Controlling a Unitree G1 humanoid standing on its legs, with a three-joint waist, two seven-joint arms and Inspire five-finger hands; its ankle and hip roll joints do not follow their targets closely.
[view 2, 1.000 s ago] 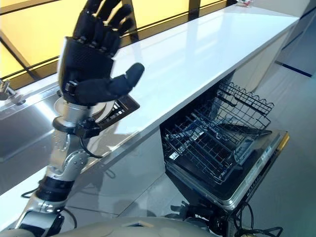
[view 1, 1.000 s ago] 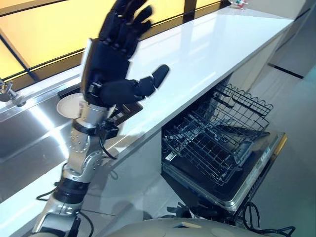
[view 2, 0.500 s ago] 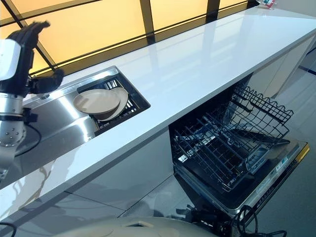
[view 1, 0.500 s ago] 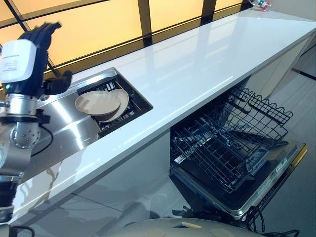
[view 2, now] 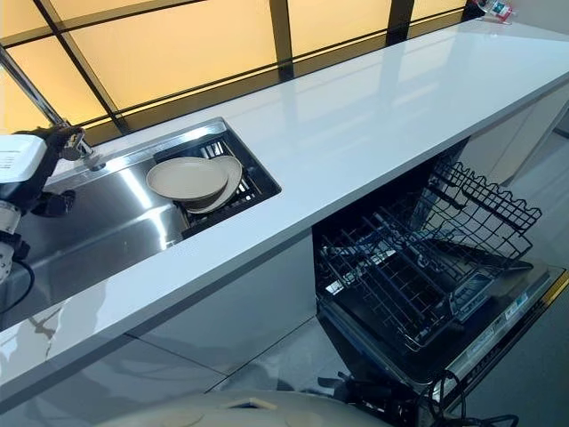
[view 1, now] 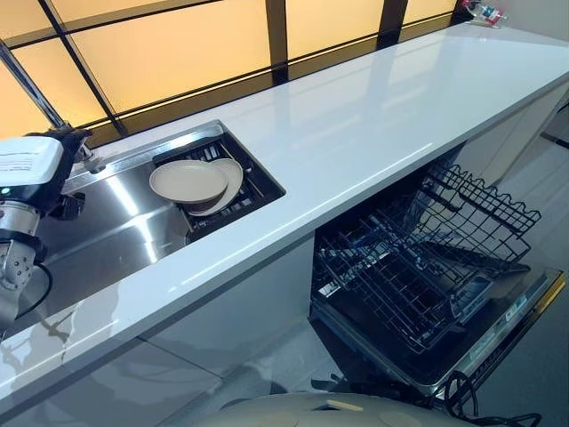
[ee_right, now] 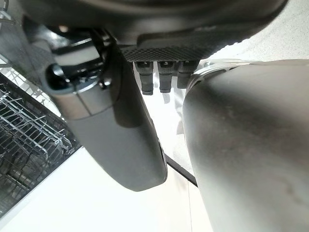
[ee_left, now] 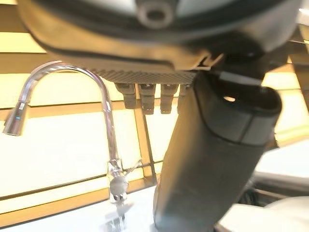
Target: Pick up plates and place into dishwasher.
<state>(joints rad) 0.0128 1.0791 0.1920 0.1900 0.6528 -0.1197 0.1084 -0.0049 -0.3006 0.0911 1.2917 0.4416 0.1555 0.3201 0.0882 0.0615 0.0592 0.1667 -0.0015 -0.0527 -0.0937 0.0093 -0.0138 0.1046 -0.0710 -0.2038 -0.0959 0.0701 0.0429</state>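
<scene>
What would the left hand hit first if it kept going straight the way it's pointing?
Probably the faucet: the left hand points toward it across the sink. Depth is unclear; it might pass beside it and reach the window.

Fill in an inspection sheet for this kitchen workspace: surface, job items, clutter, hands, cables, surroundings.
Surface: white counter, bare in its middle; steel sink set into it.
Job items: two beige plates stacked, overlapping, on a dark rack at the sink's right end. Dishwasher open below the counter, wire racks pulled out, no plates in them.
Clutter: small items at the counter's far end, too small to tell.
Hands: left hand over the sink's left end by the faucet, holding nothing, fingers unclear; right hand near the dishwasher rack, holding nothing seen.
Cables: black ones by the left arm and near the dishwasher door.
Surroundings: amber window panels behind the counter.
</scene>
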